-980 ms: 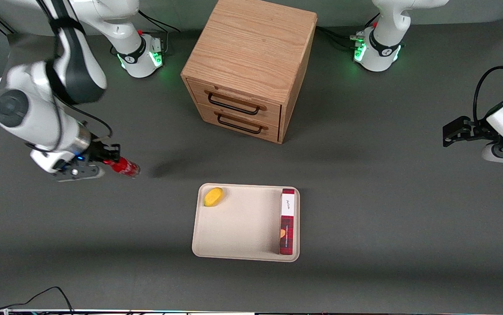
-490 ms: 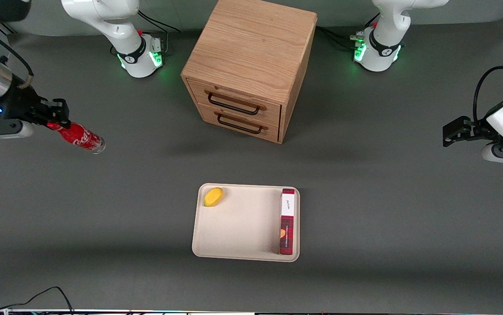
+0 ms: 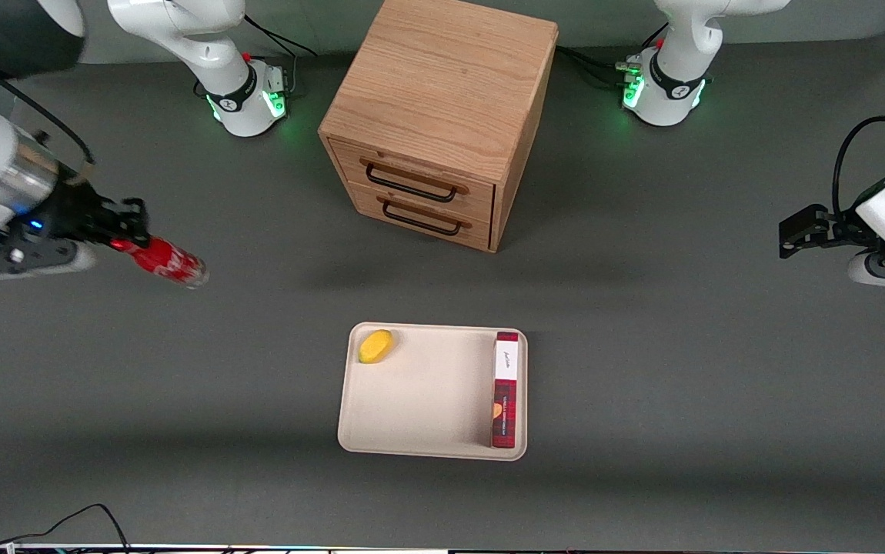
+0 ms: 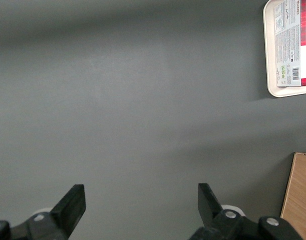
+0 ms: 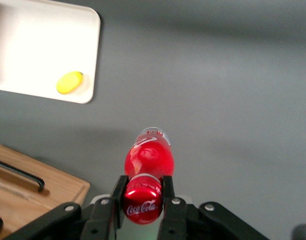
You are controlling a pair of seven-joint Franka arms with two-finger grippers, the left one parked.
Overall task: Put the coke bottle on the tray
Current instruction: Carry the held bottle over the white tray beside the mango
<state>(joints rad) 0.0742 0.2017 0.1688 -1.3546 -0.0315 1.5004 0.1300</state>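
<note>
My right gripper (image 3: 128, 231) is shut on the red cap end of the coke bottle (image 3: 169, 263) and holds it in the air, tilted, toward the working arm's end of the table. In the right wrist view the gripper (image 5: 142, 192) clamps the cap, and the bottle (image 5: 148, 159) hangs below with its clear base away from the camera. The beige tray (image 3: 427, 400) lies on the table, nearer to the front camera than the cabinet, well apart from the bottle. It also shows in the right wrist view (image 5: 37, 45).
A yellow fruit (image 3: 375, 345) and a tall red and white box (image 3: 505, 388) lie on the tray. A wooden two-drawer cabinet (image 3: 442, 115) stands farther from the front camera than the tray. The box also shows in the left wrist view (image 4: 290, 42).
The gripper swung the bottle up and outward toward the working arm's end of the table, then came back slightly lower and toward the tray. The bottle stays held.
</note>
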